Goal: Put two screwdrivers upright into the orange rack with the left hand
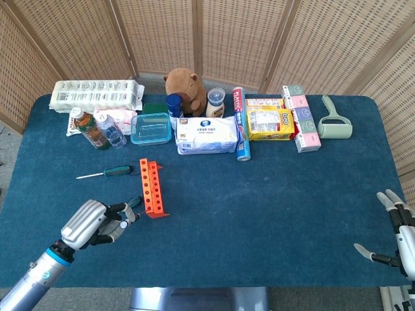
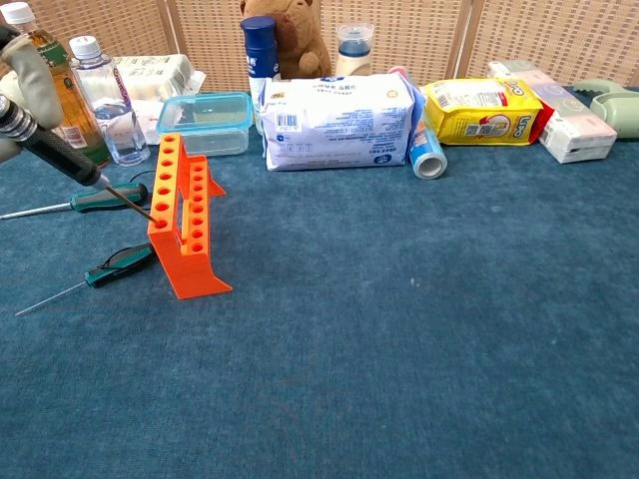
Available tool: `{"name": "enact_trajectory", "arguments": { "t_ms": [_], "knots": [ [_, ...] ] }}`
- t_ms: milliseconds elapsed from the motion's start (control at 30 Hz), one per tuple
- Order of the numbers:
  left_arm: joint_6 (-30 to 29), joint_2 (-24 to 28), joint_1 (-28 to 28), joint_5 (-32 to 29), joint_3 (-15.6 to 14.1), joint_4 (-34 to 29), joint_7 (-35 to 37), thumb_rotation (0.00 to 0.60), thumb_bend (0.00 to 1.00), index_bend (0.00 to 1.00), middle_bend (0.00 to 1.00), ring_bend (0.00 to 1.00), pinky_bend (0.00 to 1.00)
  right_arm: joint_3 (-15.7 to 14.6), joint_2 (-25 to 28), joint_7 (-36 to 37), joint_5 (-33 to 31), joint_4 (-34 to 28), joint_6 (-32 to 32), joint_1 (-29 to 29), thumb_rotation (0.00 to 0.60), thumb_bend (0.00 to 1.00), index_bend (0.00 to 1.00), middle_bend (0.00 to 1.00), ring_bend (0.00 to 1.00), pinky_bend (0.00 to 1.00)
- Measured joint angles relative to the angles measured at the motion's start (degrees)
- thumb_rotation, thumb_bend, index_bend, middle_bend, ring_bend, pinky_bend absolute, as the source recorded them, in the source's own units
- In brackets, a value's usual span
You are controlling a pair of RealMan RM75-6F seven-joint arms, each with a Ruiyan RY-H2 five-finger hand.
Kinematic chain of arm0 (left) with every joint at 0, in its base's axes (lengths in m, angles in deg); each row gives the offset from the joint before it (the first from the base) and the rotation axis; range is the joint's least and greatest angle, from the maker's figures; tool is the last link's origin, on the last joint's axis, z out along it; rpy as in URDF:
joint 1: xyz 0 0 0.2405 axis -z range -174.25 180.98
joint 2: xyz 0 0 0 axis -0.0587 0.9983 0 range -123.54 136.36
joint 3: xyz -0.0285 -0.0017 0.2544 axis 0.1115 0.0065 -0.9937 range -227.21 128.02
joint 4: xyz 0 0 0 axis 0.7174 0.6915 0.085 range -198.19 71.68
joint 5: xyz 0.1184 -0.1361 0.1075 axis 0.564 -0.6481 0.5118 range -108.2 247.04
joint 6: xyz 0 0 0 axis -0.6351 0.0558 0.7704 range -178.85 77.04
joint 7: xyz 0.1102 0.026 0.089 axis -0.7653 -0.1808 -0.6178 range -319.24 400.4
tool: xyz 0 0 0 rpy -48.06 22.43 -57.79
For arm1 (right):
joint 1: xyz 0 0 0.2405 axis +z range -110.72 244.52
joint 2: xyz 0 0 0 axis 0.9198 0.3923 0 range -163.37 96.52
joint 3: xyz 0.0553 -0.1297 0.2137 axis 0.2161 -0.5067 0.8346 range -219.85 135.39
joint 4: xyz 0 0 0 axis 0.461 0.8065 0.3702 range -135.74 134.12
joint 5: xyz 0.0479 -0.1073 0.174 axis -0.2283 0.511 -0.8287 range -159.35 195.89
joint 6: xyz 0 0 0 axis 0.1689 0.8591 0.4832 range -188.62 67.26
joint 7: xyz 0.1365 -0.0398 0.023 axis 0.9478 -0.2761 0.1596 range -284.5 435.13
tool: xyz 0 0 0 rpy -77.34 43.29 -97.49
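Carpet-like blue cloth covers the table (image 1: pixel 272 194), its nap soft and matted in the chest view. Near the front left stands the orange rack (image 2: pixel 184 222), a hard moulded plastic piece shaped as a sloped strip with two rows of round holes and a flat foot. The left hand (image 1: pixel 97 220), silver-shelled with dark fingers, grips a screwdriver (image 2: pixel 60 155) by its black knurled handle; the thin steel shaft slants down to the right, and its tip meets the rack's near upper face at one of the holes, though whether it has entered cannot be told. Two more screwdrivers lie flat on the cloth to the left of the rack: one with a green handle (image 2: pixel 108 198) and a long bright shaft further back, another with a dark green-black handle (image 2: pixel 115 265) just beside the rack's foot, its needle-thin shaft pointing toward the table's front left. The right hand (image 1: pixel 397 236), pale and smooth, hangs at the far right edge, fingers spread and holding nothing. Along the back sit a glossy blue-white wipes pack (image 1: pixel 207 136), a clear lidded box (image 1: pixel 151 128), ribbed plastic bottles (image 1: pixel 97 129), a fuzzy brown plush (image 1: pixel 186 89) and a yellow crinkled pouch (image 1: pixel 269 123).
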Motion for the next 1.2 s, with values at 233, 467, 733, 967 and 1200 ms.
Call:
{"name": "enact_trajectory", "arguments": {
  "t_ms": [233, 467, 733, 967, 1200],
  "knots": [
    [1.82, 0.32, 1.37, -4.43, 1.7, 0.4, 2.46, 0.6, 0.47, 0.52, 0.92, 0.93, 0.97, -0.1, 0.3, 0.37, -0.07, -0.12, -0.24, 0.0, 0.539, 0.0, 0.04, 0.0, 0.02, 0.0],
    [6.81, 0.53, 4.37, -9.85, 4.07, 1.67, 6.96, 0.6, 0.47, 0.52, 0.92, 0.93, 0.97, 0.02, 0.26, 0.16, -0.55, -0.1, -0.53, 0.11, 0.537, 0.0, 0.04, 0.0, 0.02, 0.0],
    [9.89, 0.28, 6.71, -13.98, 6.11, 1.9, 7.05, 0.6, 0.46, 0.5, 0.92, 0.93, 0.97, 0.02, 0.2, -0.17, -0.74, -0.33, -0.83, 0.22, 0.537, 0.0, 0.04, 0.0, 0.03, 0.0],
    [11.08, 0.13, 7.71, -17.29, 6.87, 1.28, 3.32, 0.6, 0.46, 0.39, 0.92, 0.93, 0.97, 0.01, 0.27, 0.24, -0.67, -0.29, -0.73, 0.14, 0.539, 0.0, 0.04, 0.0, 0.03, 0.0],
    [12.62, 0.25, 9.24, -21.86, 7.98, -0.06, -0.68, 0.6, 0.46, 0.35, 0.92, 0.93, 0.97, -0.01, 0.31, 0.19, -0.73, -0.33, -0.92, 0.21, 0.539, 0.0, 0.04, 0.0, 0.03, 0.0]
  ]
}}
